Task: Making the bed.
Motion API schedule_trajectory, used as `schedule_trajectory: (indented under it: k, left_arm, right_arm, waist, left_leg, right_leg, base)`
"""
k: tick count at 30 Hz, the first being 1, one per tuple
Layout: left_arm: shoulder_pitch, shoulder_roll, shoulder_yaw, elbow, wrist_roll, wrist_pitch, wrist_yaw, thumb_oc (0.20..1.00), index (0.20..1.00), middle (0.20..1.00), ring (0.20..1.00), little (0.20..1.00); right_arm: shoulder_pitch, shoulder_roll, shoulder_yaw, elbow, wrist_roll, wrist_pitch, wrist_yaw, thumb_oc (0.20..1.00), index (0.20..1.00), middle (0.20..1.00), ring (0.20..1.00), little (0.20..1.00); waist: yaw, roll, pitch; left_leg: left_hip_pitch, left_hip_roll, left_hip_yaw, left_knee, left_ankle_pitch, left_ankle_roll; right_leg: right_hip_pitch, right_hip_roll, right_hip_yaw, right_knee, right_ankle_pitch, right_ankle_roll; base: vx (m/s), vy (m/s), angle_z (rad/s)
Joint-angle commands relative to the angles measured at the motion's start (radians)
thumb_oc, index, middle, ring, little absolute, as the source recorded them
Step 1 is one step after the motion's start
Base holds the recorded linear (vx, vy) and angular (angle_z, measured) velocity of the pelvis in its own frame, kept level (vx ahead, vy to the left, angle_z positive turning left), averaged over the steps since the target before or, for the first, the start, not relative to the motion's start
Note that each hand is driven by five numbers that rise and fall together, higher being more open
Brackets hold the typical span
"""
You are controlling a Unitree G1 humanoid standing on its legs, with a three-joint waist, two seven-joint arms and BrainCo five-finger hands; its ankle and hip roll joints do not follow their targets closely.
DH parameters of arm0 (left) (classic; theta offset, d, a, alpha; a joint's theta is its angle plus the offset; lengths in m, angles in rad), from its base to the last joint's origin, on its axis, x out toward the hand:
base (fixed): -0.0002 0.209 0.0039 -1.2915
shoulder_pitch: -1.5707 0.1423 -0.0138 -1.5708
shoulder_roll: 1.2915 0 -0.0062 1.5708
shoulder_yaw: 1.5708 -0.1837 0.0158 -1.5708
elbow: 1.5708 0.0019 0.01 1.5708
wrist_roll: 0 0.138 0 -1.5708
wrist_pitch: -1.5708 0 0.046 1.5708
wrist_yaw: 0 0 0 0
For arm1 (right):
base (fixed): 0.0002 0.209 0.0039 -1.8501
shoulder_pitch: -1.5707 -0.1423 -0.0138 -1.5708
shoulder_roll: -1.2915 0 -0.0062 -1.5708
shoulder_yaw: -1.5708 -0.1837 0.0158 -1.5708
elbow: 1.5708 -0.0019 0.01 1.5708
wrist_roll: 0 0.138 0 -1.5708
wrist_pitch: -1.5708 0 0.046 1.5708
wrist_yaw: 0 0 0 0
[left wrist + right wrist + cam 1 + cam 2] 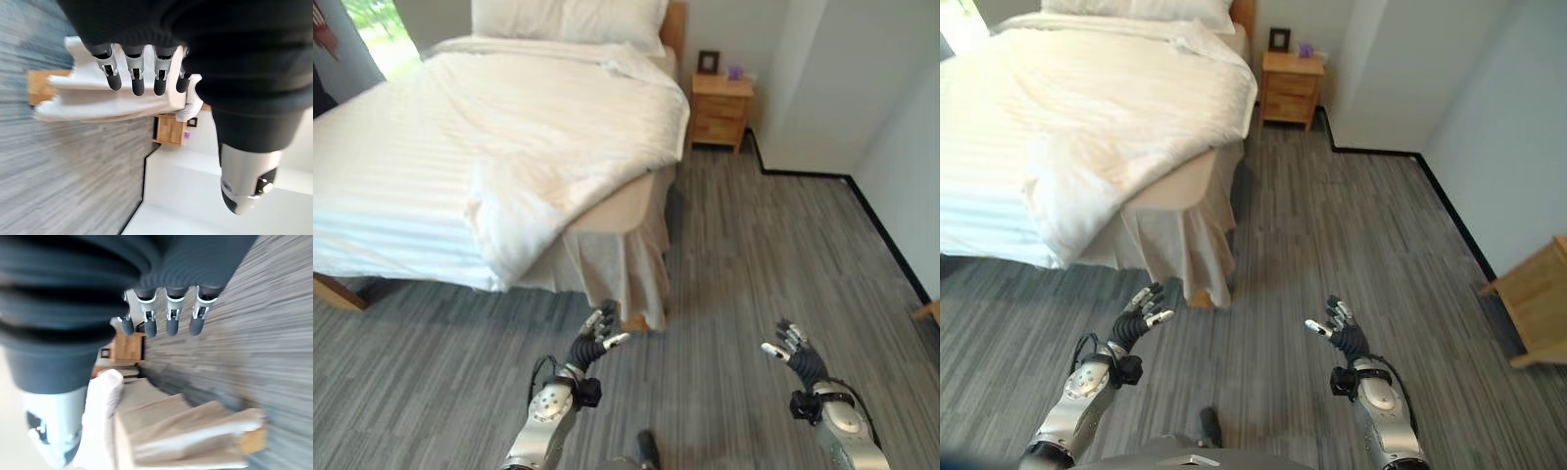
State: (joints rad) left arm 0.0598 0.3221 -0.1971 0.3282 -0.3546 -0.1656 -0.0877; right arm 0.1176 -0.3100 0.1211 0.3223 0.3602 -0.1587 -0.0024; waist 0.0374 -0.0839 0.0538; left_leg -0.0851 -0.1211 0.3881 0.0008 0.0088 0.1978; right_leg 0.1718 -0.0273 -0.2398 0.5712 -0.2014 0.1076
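Bed (pixel 607 211) ahead-left of the robot, its near corner closest. One white duvet (pixel 509 127) covers the mattress; at the near corner a bunched fold (pixel 524 211) droops over the foot edge onto the beige bed skirt (pixel 626 259). Pillows (pixel 568 18) at the head end, count unclear. One wooden nightstand (pixel 721 110) beside the head-right corner, carrying a small dark frame (pixel 708 62) and a purple item (pixel 735 71).

Left robot hand (pixel 600 333): released, fingers loosely extended, holding nothing, over grey plank floor (pixel 754 255) just short of the bed's near corner, not touching the duvet. Right robot hand (pixel 791 351): also released and empty, over bare floor, well apart from the bed.

Right eye view adds a second wooden piece of furniture (pixel 1533 299) at the far right by the wall; left eye view catches only its corner. Left eye view shows a bright window (pixel 382 29) beyond the bed's far side. Both wrist views show straight fingers (pixel 134 73) with the bed and nightstand past them.
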Motion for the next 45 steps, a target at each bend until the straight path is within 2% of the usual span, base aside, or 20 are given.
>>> schedule_trajectory:
  k: [1,2,4,5,7,8,9,10,11,15,16,20,25,26,30,32,41,43,44,45]
  left_arm:
    - [-0.017,0.044,0.036,-0.078,-0.116,-0.077,-0.025,1.0,1.0,1.0,1.0,1.0]
    - [-0.006,0.055,0.057,-0.081,-0.142,-0.08,-0.049,1.0,1.0,1.0,1.0,1.0]
    - [0.005,0.06,0.07,-0.088,-0.156,-0.078,-0.057,1.0,1.0,1.0,1.0,1.0]
    - [0.034,0.065,0.107,-0.086,-0.234,-0.074,-0.094,1.0,1.0,1.0,1.0,1.0]
    - [0.054,0.068,0.145,-0.075,-0.269,-0.082,-0.112,1.0,1.0,1.0,1.0,1.0]
    - [0.053,0.068,0.146,-0.075,-0.269,-0.082,-0.112,1.0,1.0,1.0,1.0,1.0]
    - [0.062,0.055,0.212,-0.065,-0.303,-0.094,-0.096,1.0,1.0,1.0,1.0,1.0]
    - [0.058,0.048,0.237,-0.059,-0.299,-0.112,-0.074,1.0,1.0,1.0,1.0,1.0]
    - [0.065,0.037,0.265,-0.065,-0.305,-0.113,-0.069,1.0,1.0,1.0,1.0,1.0]
    - [0.093,-0.015,0.362,-0.043,-0.352,-0.131,-0.052,1.0,1.0,1.0,1.0,1.0]
    - [0.101,-0.057,0.411,-0.028,-0.343,-0.147,0.021,1.0,1.0,1.0,1.0,1.0]
    - [0.127,-0.083,0.398,-0.021,-0.235,-0.133,0.12,1.0,1.0,1.0,1.0,1.0]
    - [0.118,-0.071,0.336,-0.028,-0.175,-0.11,0.128,1.0,1.0,1.0,1.0,1.0]
    - [0.067,-0.046,0.318,-0.023,-0.21,-0.098,0.143,1.0,1.0,1.0,1.0,1.0]
    - [0.031,-0.034,0.324,-0.028,-0.196,-0.107,0.17,1.0,1.0,1.0,1.0,1.0]
    - [0.033,-0.019,0.333,-0.025,-0.17,-0.112,0.178,1.0,1.0,1.0,1.0,1.0]
    - [0.067,-0.027,0.391,-0.015,-0.183,-0.117,0.194,1.0,1.0,1.0,1.0,1.0]
    - [0.07,-0.029,0.392,-0.018,-0.19,-0.116,0.19,1.0,1.0,1.0,1.0,1.0]
    - [0.069,-0.026,0.386,-0.017,-0.175,-0.114,0.187,1.0,1.0,1.0,1.0,1.0]
    - [0.068,-0.026,0.386,-0.016,-0.174,-0.114,0.187,1.0,1.0,1.0,1.0,1.0]
  right_arm:
    - [-0.064,-0.015,-0.044,-0.064,-0.003,-0.063,0.017,1.0,1.0,1.0,1.0,1.0]
    - [-0.048,-0.033,-0.07,-0.08,-0.031,-0.062,0.025,1.0,1.0,1.0,1.0,1.0]
    - [-0.036,-0.042,-0.088,-0.092,-0.036,-0.061,0.026,1.0,1.0,1.0,1.0,1.0]
    - [-0.011,-0.069,-0.138,-0.121,-0.042,-0.066,0.034,1.0,1.0,1.0,1.0,1.0]
    - [0.004,-0.087,-0.178,-0.125,-0.048,-0.075,0.03,1.0,1.0,1.0,1.0,1.0]
    - [0.004,-0.087,-0.178,-0.125,-0.048,-0.075,0.03,1.0,1.0,1.0,1.0,1.0]
    - [0.004,-0.099,-0.211,-0.135,-0.066,-0.079,0.017,1.0,1.0,1.0,1.0,1.0]
    - [-0.003,-0.109,-0.222,-0.129,-0.079,-0.085,0.007,1.0,1.0,1.0,1.0,1.0]
    - [0.002,-0.114,-0.239,-0.131,-0.08,-0.08,0.014,1.0,1.0,1.0,1.0,1.0]
    - [-0.002,-0.122,-0.275,-0.11,-0.076,-0.085,0.011,1.0,1.0,1.0,1.0,1.0]
    - [-0.021,-0.127,-0.294,-0.095,-0.054,-0.088,0.001,1.0,1.0,1.0,1.0,1.0]
    - [-0.036,-0.109,-0.299,-0.093,0.036,-0.09,-0.001,1.0,1.0,1.0,1.0,1.0]
    - [-0.025,-0.074,-0.261,-0.09,0.054,-0.084,-0.008,1.0,1.0,1.0,1.0,1.0]
    - [0.06,-0.005,-0.3,-0.119,0.124,-0.087,-0.073,1.0,1.0,1.0,1.0,1.0]
    - [0.049,0.04,-0.296,-0.119,0.168,-0.096,-0.082,1.0,1.0,1.0,1.0,1.0]
    - [0.048,0.035,-0.276,-0.1,0.148,-0.087,-0.07,1.0,1.0,1.0,1.0,1.0]
    - [0.003,0.036,-0.263,-0.104,0.147,-0.08,-0.058,1.0,1.0,1.0,1.0,1.0]
    - [0.001,0.037,-0.263,-0.1,0.143,-0.077,-0.057,1.0,1.0,1.0,1.0,1.0]
    - [0.006,0.042,-0.267,-0.096,0.135,-0.076,-0.057,1.0,1.0,1.0,1.0,1.0]
    - [0.006,0.042,-0.267,-0.096,0.135,-0.076,-0.057,1.0,1.0,1.0,1.0,1.0]
  waist:
    - [0.004,0.055,0.056]
    - [-0.017,0.071,0.069]
    - [-0.024,0.077,0.071]
    - [-0.039,0.073,0.073]
    - [-0.056,0.054,0.068]
    - [-0.057,0.055,0.067]
    - [-0.051,0.037,0.061]
    - [-0.047,0.026,0.06]
    - [-0.04,0.02,0.053]
    - [-0.018,0.0,0.042]
    - [-0.004,-0.005,0.031]
    - [0.001,-0.002,0.026]
    - [-0.008,0.009,0.027]
    - [-0.042,0.048,0.078]
    - [-0.061,0.048,0.063]
    - [-0.058,0.043,0.044]
    - [-0.033,0.036,0.045]
    - [-0.028,0.034,0.05]
    - [-0.033,0.037,0.065]
    - [-0.031,0.035,0.066]
  left_leg:
    - [0.062,0.125,-0.077,0.018,0.025,-0.123]
    - [0.121,0.122,-0.142,-0.018,0.018,-0.124]
    - [0.133,0.129,-0.168,-0.026,0.021,-0.133]
    - [0.151,0.124,-0.233,-0.034,0.013,-0.154]
    - [0.163,0.113,-0.29,-0.032,-0.009,-0.174]
    - [0.162,0.114,-0.291,-0.031,-0.008,-0.174]
    - [0.177,0.112,-0.334,-0.045,-0.021,-0.188]
    - [0.177,0.115,-0.347,-0.041,-0.027,-0.19]
    - [0.177,0.119,-0.369,-0.029,-0.03,-0.195]
    - [0.179,0.125,-0.398,-0.022,-0.04,-0.207]
    - [0.166,0.134,-0.414,-0.009,-0.024,-0.219]
    - [0.163,0.15,-0.438,-0.005,-0.02,-0.232]
    - [0.162,0.154,-0.444,-0.007,-0.017,-0.239]
    - [0.029,0.259,-0.118,0.115,0.078,-0.268]
    - [0.064,0.235,-0.167,0.037,0.099,-0.277]
    - [0.095,0.215,-0.18,-0.013,0.059,-0.26]
    - [0.12,0.186,-0.172,-0.013,0.013,-0.234]
    - [0.123,0.175,-0.174,-0.007,-0.004,-0.22]
    - [0.136,0.157,-0.185,-0.007,-0.02,-0.201]
    - [0.135,0.154,-0.183,-0.008,-0.02,-0.199]
  right_leg:
    - [-0.183,-0.126,0.083,0.066,0.362,0.077]
    - [-0.263,-0.139,0.085,0.097,0.306,0.062]
    - [-0.285,-0.163,0.064,0.043,0.294,0.047]
    - [-0.294,-0.187,0.068,-0.108,0.277,0.044]
    - [-0.272,-0.154,0.148,-0.359,0.273,0.053]
    - [-0.27,-0.153,0.147,-0.367,0.278,0.053]
    - [-0.251,-0.142,0.203,-0.502,0.289,0.073]
    - [-0.248,-0.136,0.222,-0.525,0.3,0.086]
    - [-0.226,-0.128,0.212,-0.516,0.273,0.082]
    - [-0.178,-0.115,0.179,-0.571,0.274,0.062]
    - [-0.149,-0.1,0.158,-0.601,0.276,0.045]
    - [-0.119,-0.08,0.125,-0.626,0.261,0.023]
    - [-0.107,-0.071,0.113,-0.639,0.258,0.012]
    - [-0.079,-0.114,-0.02,-0.569,0.168,0.009]
    - [-0.084,-0.125,-0.041,-0.575,0.191,0.018]
    - [-0.077,-0.138,-0.05,-0.592,0.207,0.029]
    - [-0.074,-0.177,-0.04,-0.579,0.229,0.055]
    - [-0.089,-0.198,-0.032,-0.528,0.234,0.065]
    - [-0.134,-0.234,-0.011,-0.418,0.293,0.084]
    - [-0.139,-0.237,-0.007,-0.411,0.291,0.086]
  base:
    - [0.41,-0.014,1.25]
    - [0.51,-0.064,1.6]
    - [0.3,-0.14,1.45]
    - [0.27,-0.236,1.35]
    - [0.28,-0.247,1.28]
    - [0.28,-0.225,1.38]
    - [0.25,-0.218,0.98]
    - [0.31,-0.272,0.91]
    - [0.2,-0.191,1.05]
    - [0.14,-0.193,0.58]
    - [0.11,-0.186,0.56]
    - [0.09,-0.131,0.32]
    - [0.05,-0.053,0.15]
    - [0.02,-0.014,0.07]
    - [-0.01,0.055,0.34]
    - [0.04,0.08,0.28]
    - [0.03,0.107,-0.02]
    - [0.03,0.142,0.0]
    - [0.02,0.113,-0.02]
    - [0.02,0.255,-0.04]
